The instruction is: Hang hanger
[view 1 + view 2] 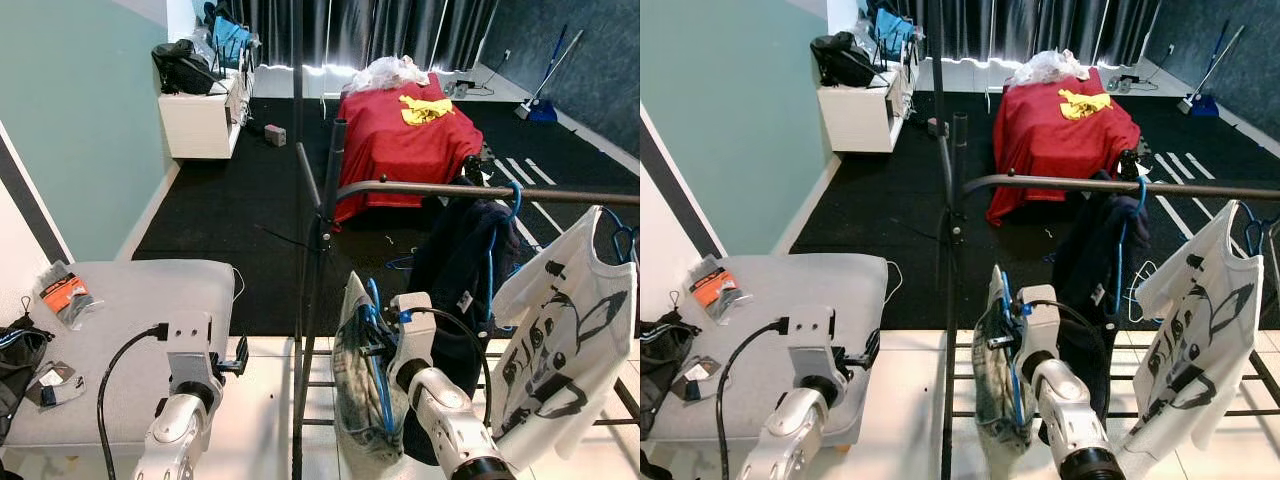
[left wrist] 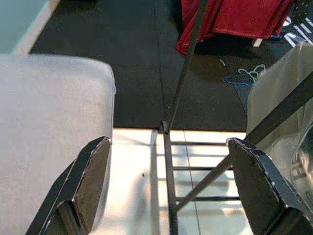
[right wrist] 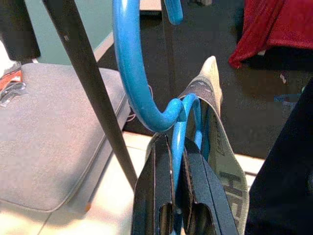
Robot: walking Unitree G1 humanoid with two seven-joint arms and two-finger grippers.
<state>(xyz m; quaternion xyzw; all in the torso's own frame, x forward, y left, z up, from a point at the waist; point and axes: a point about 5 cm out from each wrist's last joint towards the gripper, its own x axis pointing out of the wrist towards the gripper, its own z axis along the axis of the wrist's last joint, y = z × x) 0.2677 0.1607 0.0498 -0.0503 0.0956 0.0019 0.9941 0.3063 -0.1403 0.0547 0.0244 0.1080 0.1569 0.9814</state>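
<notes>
**Pincer holding the blue hanger below the rail**

Right pincer [image 3: 177, 161] is what we are working with: its two black fingers are pressed together on the neck of the blue hanger [image 3: 134, 73], just under the hook. The hanger is carrying a grey patterned garment [image 1: 358, 380], which is drooping below our wrist in the head views. We are holding it low, below and in front of the dark clothes rail [image 1: 480, 192], with the rack's upright post [image 1: 318, 250] just beside the hook.

We are judging the hanger itself to be light and stiff, a thin plastic loop that could twist in a narrow pinch, while the cloth is soft and is adding swinging weight below. Gripping at the neck, close under the hook, is looking like the right place, since it is leaving the hook free to go over the rail. The hook is not yet on the rail.

Our left pincer [image 2: 166, 191] is standing wide open and empty, pointing past the grey tabletop [image 1: 150, 300] toward the rack's base.

On the rail a dark garment [image 1: 460, 260] and a white printed shirt [image 1: 560, 330] are already hanging to our right.
</notes>
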